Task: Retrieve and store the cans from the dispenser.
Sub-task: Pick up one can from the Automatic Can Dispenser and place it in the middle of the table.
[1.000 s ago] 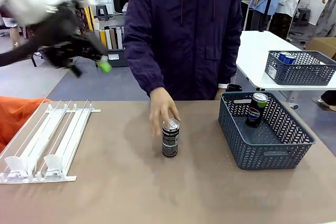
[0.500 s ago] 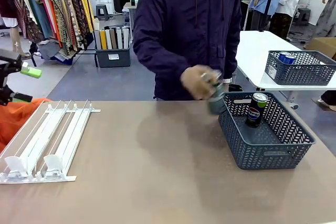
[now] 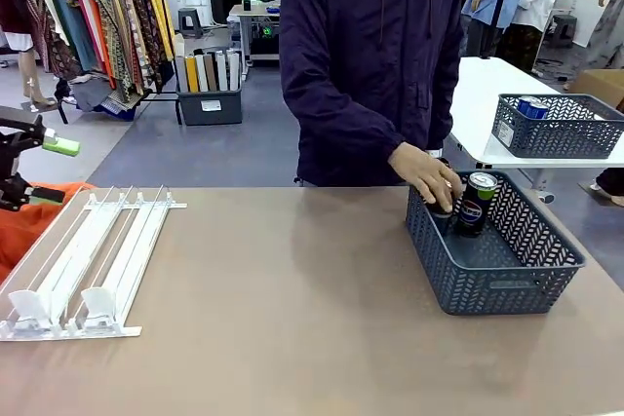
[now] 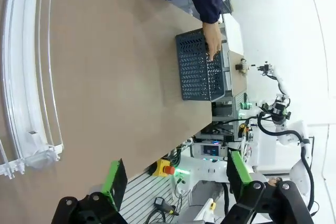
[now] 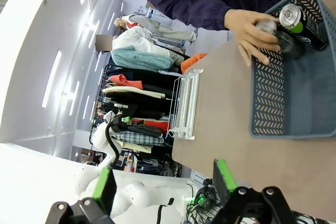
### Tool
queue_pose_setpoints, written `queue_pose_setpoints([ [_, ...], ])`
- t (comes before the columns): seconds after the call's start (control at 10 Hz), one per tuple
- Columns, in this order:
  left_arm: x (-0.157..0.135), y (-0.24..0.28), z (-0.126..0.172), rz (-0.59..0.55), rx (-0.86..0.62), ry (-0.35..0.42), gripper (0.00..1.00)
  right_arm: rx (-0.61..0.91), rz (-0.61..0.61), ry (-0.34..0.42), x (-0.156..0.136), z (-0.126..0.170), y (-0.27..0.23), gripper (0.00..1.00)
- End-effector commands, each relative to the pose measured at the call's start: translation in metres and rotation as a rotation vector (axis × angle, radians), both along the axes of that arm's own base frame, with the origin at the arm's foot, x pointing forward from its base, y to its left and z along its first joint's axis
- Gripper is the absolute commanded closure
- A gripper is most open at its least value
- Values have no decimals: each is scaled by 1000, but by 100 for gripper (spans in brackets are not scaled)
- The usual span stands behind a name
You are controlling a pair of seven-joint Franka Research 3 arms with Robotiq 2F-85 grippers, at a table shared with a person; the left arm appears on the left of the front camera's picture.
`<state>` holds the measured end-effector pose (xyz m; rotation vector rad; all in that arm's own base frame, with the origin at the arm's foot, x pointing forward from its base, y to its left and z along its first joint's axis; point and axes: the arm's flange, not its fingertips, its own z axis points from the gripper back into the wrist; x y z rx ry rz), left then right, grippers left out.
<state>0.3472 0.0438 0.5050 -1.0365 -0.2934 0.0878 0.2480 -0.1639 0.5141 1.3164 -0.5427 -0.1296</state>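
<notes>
Cans (image 3: 477, 204): 2 in grey basket (image 3: 507, 284) (1 under hand (image 3: 426, 174)).

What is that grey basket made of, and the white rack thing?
The grey basket looks like moulded plastic: matte, with a regular pattern of holes in its walls. The white rack seems to be thin coated wire rails with glossy white plastic stops at the near end, though the wire under the coating can't be seen.
</notes>
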Motion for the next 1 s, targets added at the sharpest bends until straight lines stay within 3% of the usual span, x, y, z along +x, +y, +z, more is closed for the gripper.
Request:
queue_pose_setpoints([
  [0.0, -1, 1, 3, -7, -15, -29, 0, 20, -5, -30, 3, 4, 1, 0],
  [0.9, -1, 1, 3, -7, -15, -29, 0, 20, -5, -30, 3, 4, 1, 0],
])
